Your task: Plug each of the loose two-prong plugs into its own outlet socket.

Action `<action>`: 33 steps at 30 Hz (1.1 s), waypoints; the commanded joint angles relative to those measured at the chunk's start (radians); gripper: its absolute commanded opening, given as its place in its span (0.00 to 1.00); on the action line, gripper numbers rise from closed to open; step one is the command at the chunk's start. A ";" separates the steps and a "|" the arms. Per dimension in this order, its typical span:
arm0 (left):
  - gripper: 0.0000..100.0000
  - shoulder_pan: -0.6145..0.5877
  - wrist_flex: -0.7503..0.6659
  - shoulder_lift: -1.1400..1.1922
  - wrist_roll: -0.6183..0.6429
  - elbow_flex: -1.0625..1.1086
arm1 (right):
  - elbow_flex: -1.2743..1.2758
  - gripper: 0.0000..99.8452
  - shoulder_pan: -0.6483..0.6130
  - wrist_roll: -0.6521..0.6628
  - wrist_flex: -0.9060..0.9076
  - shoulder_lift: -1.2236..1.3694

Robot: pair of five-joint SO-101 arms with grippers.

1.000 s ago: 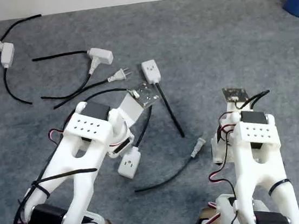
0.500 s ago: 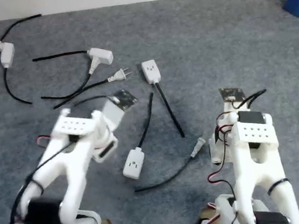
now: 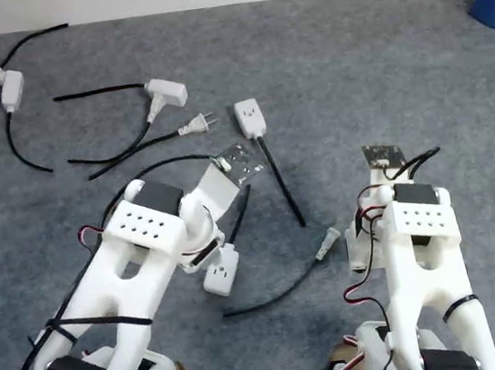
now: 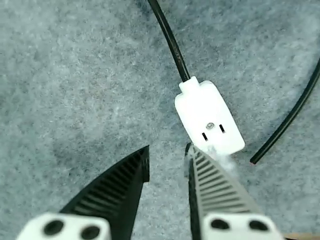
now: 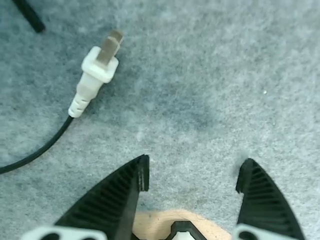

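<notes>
Overhead, at the lower centre of the high view, a white rectangular plastic outlet socket (image 4: pixel 210 122) on a black cord lies on the grey carpeted table (image 3: pixel 378 70). The left arm's black ridged gripper (image 4: pixel 167 151) hangs just beside it, jaws slightly apart. Toward the lower right, the right arm's black ridged gripper (image 5: pixel 194 164) gapes wide over carpet, near a white two-prong plug (image 5: pixel 97 65) lying flat.

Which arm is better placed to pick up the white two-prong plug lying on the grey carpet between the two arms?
Right. The right hand, open, hangs just short of the white two-prong plug on a black cord. The left hand sits at the white outlet socket block instead.
</notes>
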 commanded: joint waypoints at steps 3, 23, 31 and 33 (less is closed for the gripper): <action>0.13 0.042 0.003 -0.016 0.011 0.002 | -0.004 0.28 -0.007 -0.008 0.007 -0.021; 0.13 -0.348 -0.327 0.278 -0.161 0.168 | 0.022 0.28 -0.007 -0.005 0.005 -0.030; 0.13 -0.360 -0.183 0.288 -0.161 -0.036 | 0.022 0.28 -0.007 -0.005 0.005 -0.030; 0.13 -0.374 -0.106 0.286 -0.160 -0.147 | 0.022 0.28 -0.007 -0.005 0.004 -0.030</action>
